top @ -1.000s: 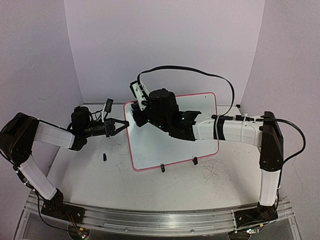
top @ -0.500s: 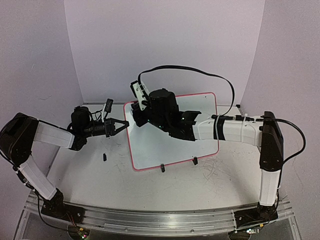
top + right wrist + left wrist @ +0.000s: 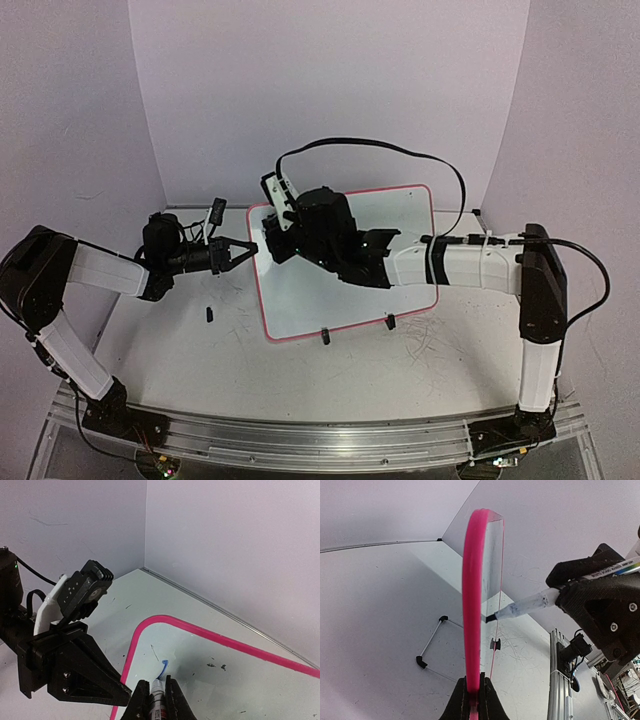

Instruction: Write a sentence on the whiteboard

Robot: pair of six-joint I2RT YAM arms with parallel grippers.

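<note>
Right pincer (image 3: pixel 153 700): both fingers closed on a marker (image 3: pixel 158 696), which lies between them with its tip on the whiteboard (image 3: pixel 235 680). A short curved blue stroke (image 3: pixel 164 668) sits at the tip, just inside the board's far-left rounded corner. The left wrist view shows the same marker (image 3: pixel 525 605) coming in from the right, its dark tip meeting the board's face beside the pink frame (image 3: pixel 472 580).

Left pincer (image 3: pixel 245 250): clamped on the left edge of the frame, fingers closed on either side of the pink rim, which the left wrist view shows edge-on running away from the pincer (image 3: pixel 471 702).

Right arm: base at the near right corner of the counter (image 3: pixel 350 375), first link rising upright, forearm reaching level and leftward across the board, the wrist and pincer (image 3: pixel 283 238) over its far-left part. A black cable (image 3: pixel 400 148) arches from the wrist back to the forearm.

Left arm: base at the near left corner, elbow pushed out to the left edge, forearm stretched rightward with the pincer pointing at the board.

Whiteboard (image 3: pixel 310 295): mid-counter, nearer the far edge, with both pincers at its left side and two black clip feet (image 3: pixel 325 337) on its near edge. A small black piece (image 3: pixel 209 314) lies on the counter near the board's near-left corner, apart from it.
</note>
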